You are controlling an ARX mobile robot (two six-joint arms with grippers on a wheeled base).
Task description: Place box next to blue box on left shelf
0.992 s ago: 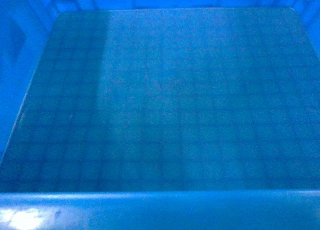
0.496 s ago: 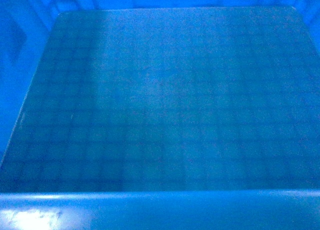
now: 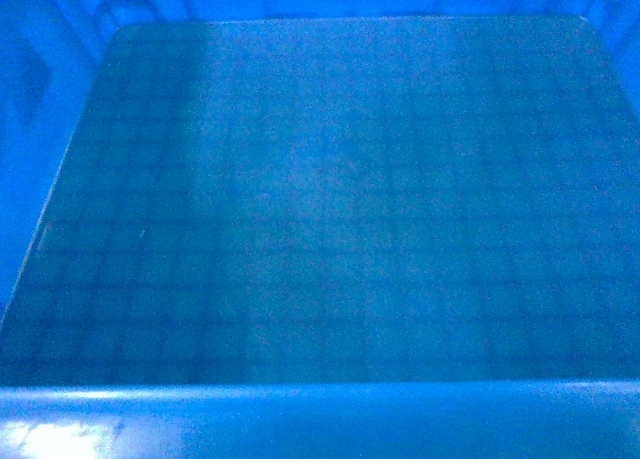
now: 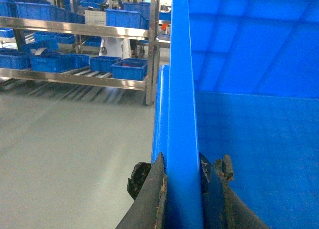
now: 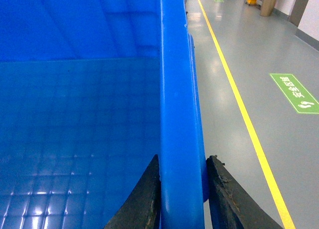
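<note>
Beyond and to the left of the left gripper (image 4: 182, 189) stands a shelf (image 4: 75, 77) holding small blue bins (image 4: 128, 69). That gripper is clamped on the left rim of the box (image 3: 330, 209). The right gripper (image 5: 182, 189) pinches the box's right rim; to its right, a yellow line (image 5: 239, 104) runs along the floor (image 5: 249, 54).

Pale reflected band on the box (image 3: 330, 209) floor, near the left wall, is seen dimmer and more diffuse than before. Glare patch on the near rim is reshaped slightly.
</note>
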